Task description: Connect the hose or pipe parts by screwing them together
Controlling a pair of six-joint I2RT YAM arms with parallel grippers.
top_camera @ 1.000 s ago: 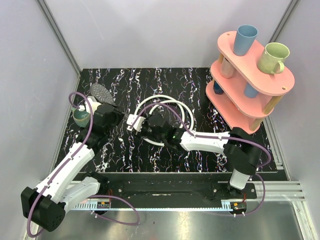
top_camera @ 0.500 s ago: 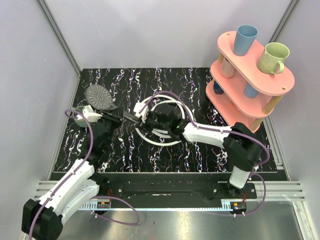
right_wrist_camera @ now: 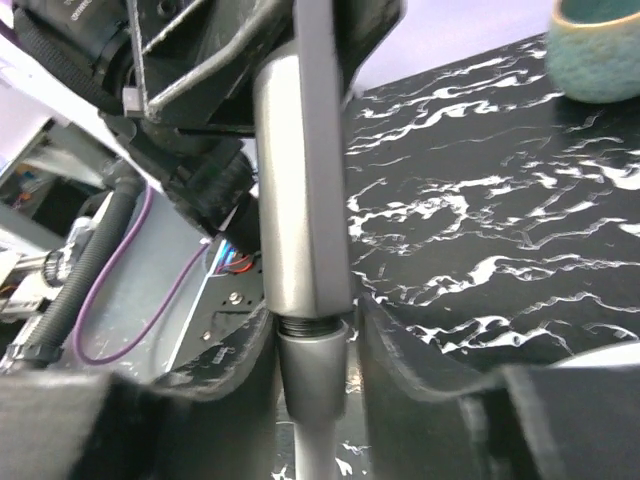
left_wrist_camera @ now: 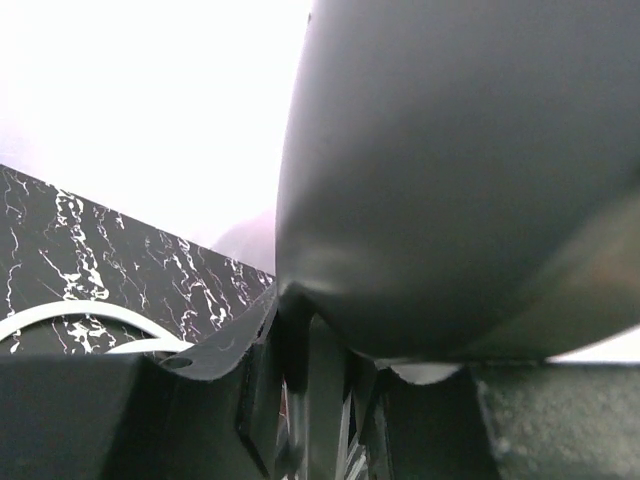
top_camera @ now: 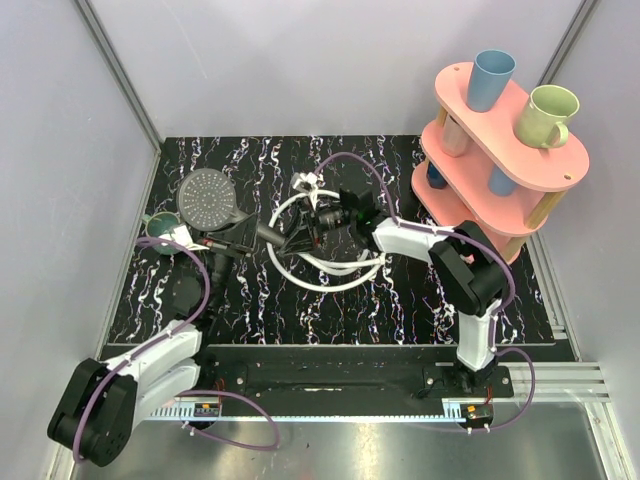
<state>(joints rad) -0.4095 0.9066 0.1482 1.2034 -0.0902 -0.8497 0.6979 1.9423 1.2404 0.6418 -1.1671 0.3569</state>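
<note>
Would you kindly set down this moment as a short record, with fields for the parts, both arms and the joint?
Shower head: shower head, dark grey, round face towards the overhead camera
Left arm: left gripper, jaws shut on the handle
Right arm: right gripper, jaws either side of the hose fitting; grip unclear
Joint: fitting end-on against the handle, thread showing between them
Hose: hose, white, looped on the table
Background: pink rack with cups

Front of the table [top_camera: 400,312] was wide open; hose [top_camera: 328,284] loops clogged the middle, rack [top_camera: 500,130] blocked the right, bowl [top_camera: 155,220] hugged the left.
</note>
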